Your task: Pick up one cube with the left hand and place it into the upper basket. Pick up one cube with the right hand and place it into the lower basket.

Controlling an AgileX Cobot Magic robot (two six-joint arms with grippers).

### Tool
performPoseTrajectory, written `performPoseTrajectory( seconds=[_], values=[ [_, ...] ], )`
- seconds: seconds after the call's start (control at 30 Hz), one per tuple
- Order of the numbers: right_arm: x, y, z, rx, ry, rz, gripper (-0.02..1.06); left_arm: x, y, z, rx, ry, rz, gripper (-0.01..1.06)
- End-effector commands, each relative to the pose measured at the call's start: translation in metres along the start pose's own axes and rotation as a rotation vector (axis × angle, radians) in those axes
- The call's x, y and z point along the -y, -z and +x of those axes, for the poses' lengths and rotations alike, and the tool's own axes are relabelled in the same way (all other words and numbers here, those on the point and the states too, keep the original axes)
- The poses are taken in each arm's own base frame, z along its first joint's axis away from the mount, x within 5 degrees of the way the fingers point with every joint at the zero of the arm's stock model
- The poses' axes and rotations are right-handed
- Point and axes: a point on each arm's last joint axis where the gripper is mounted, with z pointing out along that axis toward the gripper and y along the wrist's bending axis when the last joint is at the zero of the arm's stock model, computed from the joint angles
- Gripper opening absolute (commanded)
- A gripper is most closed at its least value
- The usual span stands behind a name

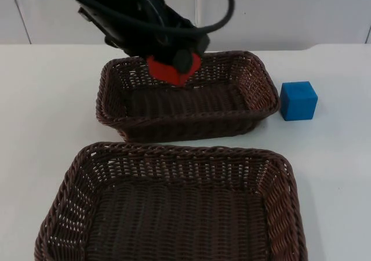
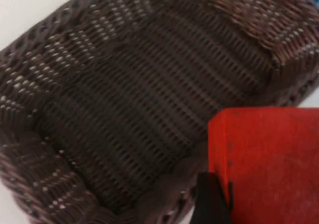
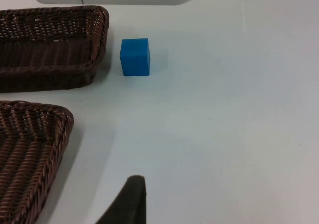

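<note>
1. Red cube (image 1: 171, 69): clamped in the left claw (image 1: 177, 64), hanging above the near rim of the upper dark-brown wicker basket (image 1: 255, 75); in the left wrist view the red cube (image 2: 266, 164) sits over the rim of the upper basket (image 2: 124, 94), its woven floor ahead of the claw.
2. Step in hand, as judged: carry the cube inward over the floor, lower it, then release; letting go here risks a rim strike.
3. Blue cube (image 1: 298, 100): on the white tabletop (image 1: 46, 98), beside that basket.
4. Lower dark-brown wicker basket (image 1: 87, 156): nearest the camera.
5. Right claw (image 3: 127, 204): waiting back from the blue cube (image 3: 134, 57); its grip cannot be told.
</note>
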Motion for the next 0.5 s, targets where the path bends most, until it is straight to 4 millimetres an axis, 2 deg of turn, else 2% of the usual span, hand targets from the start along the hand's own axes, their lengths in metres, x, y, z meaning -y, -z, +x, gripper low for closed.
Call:
performPoseTrajectory(
  seconds=[0.0,0.27,0.47],
  values=[
    [0.0,0.0,0.001,0.002,0.002,-0.002,1.05,-0.006,0.006,-0.004,0.045,0.038,-0.005,0.0],
    [0.0,0.0,0.001,0.002,0.002,-0.002,1.05,-0.023,0.005,-0.007,0.093,0.093,-0.031,0.0],
    [0.0,0.0,0.001,0.002,0.004,0.0,1.05,-0.027,-0.015,-0.002,0.081,0.11,-0.038,0.0]
  ],
)
